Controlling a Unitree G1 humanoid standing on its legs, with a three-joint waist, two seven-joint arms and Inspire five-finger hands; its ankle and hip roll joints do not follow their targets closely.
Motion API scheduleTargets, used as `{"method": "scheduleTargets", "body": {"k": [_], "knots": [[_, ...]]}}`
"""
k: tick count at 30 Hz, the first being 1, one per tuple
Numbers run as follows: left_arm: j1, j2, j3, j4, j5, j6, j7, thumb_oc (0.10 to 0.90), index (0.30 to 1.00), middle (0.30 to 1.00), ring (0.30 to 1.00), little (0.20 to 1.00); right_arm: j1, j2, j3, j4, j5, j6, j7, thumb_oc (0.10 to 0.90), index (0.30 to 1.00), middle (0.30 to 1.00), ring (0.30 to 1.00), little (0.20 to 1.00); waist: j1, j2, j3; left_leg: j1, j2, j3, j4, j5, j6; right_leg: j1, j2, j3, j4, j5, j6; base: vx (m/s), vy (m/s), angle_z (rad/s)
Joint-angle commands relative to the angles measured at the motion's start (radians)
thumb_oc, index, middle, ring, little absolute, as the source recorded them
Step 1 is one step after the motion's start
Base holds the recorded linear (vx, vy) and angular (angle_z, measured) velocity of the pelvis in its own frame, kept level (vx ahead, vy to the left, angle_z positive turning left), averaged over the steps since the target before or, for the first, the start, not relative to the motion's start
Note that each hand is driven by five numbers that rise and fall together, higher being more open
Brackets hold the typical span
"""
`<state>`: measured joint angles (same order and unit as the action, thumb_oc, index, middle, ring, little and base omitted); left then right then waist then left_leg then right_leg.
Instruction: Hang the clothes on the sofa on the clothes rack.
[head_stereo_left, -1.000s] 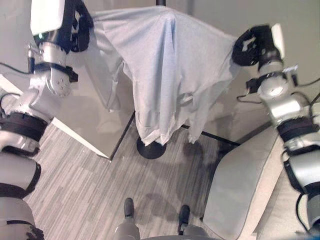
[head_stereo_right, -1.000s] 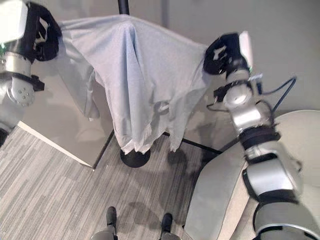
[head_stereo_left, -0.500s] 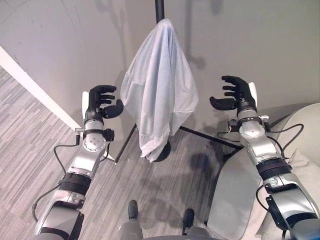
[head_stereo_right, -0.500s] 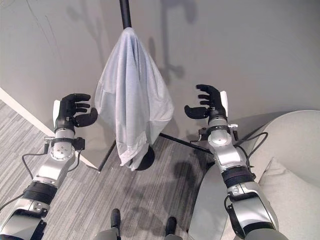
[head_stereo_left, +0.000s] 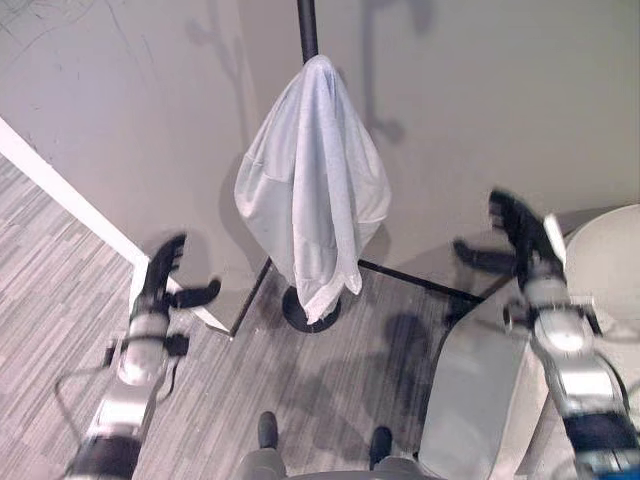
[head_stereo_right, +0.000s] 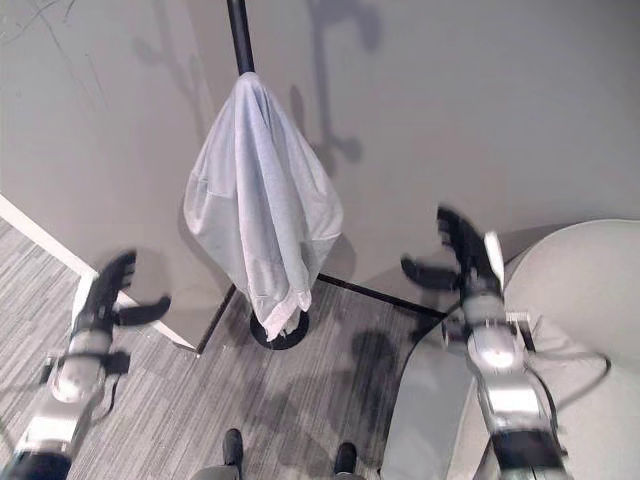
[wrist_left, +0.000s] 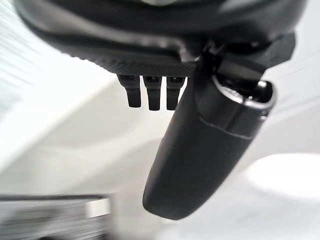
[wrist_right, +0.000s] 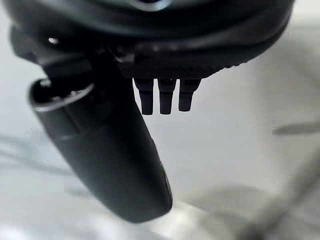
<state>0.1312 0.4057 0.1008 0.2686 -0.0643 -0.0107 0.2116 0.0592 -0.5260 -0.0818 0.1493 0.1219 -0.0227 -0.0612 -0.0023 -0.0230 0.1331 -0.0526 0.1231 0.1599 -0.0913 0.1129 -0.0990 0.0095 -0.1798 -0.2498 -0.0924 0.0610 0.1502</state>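
The pale grey shirt (head_stereo_left: 313, 195) hangs draped over the black clothes rack pole (head_stereo_left: 306, 28), bunched and dangling above the round base (head_stereo_left: 300, 310). Left hand (head_stereo_left: 163, 278) and right hand (head_stereo_left: 518, 235) sit well apart on either side, nearer, both with fingers straight and empty.

Draped over the pole of the clothes rack (head_stereo_left: 307, 28) — the garment (head_stereo_left: 314, 190), hanging down to just above the rack's base (head_stereo_left: 296, 312) on the floor (head_stereo_left: 330, 385). Behind the rack, the wall (head_stereo_left: 480, 100). To the right of the rack, by the wall's foot — the sofa (head_stereo_left: 480, 400). Left of the garment and well apart, the left hand (head_stereo_left: 162, 277); right of it, over the sofa's edge, the right hand (head_stereo_left: 517, 235).
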Motion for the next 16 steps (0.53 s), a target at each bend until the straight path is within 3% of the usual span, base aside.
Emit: {"method": "scheduleTargets", "body": {"k": [1,6,9,16], "knots": [[-0.052,0.049,0.012,0.060,0.111,-0.059,-0.007,0.800,0.900,0.900,0.900,0.900,-0.010,0.052,0.008,0.028,-0.040,-0.070,0.057,0.800,0.900,0.900,0.900,0.900,0.002,-0.049,-0.076,0.099,0.004,0.046,0.004,-0.182,-0.010,0.010,-0.083,-0.001,0.005,0.021,0.046,-0.01,0.027,-0.15],[-0.037,0.026,-0.036,0.156,0.150,-0.048,0.001,0.800,0.900,0.900,0.900,0.900,0.040,0.111,0.062,0.159,-0.067,-0.052,0.059,0.800,0.900,0.900,0.900,0.900,-0.005,-0.046,-0.071,0.096,-0.002,0.046,0.004,-0.178,-0.005,0.007,-0.090,-0.002,0.005,0.032,0.047,-0.02,0.022,-0.07],[-0.045,-0.040,-0.142,0.342,0.134,-0.049,-0.024,0.800,0.900,0.900,0.900,0.900,0.013,0.205,0.112,0.503,-0.056,-0.010,-0.013,0.800,0.900,0.900,0.900,0.900,-0.018,-0.032,-0.061,0.104,-0.008,0.050,0.004,-0.183,0.005,0.009,-0.095,0.002,0.005,0.038,0.049,-0.02,0.048,0.02],[-0.101,-0.128,-0.204,0.649,0.003,-0.046,-0.062,0.800,0.900,0.900,0.900,0.900,-0.029,0.288,0.072,0.884,0.091,0.018,-0.050,0.800,0.900,0.900,0.900,0.900,-0.038,-0.023,-0.063,0.103,-0.018,0.050,0.004,-0.182,0.007,0.005,-0.099,0.008,0.005,0.045,0.050,0.00,0.023,-0.03]]}}
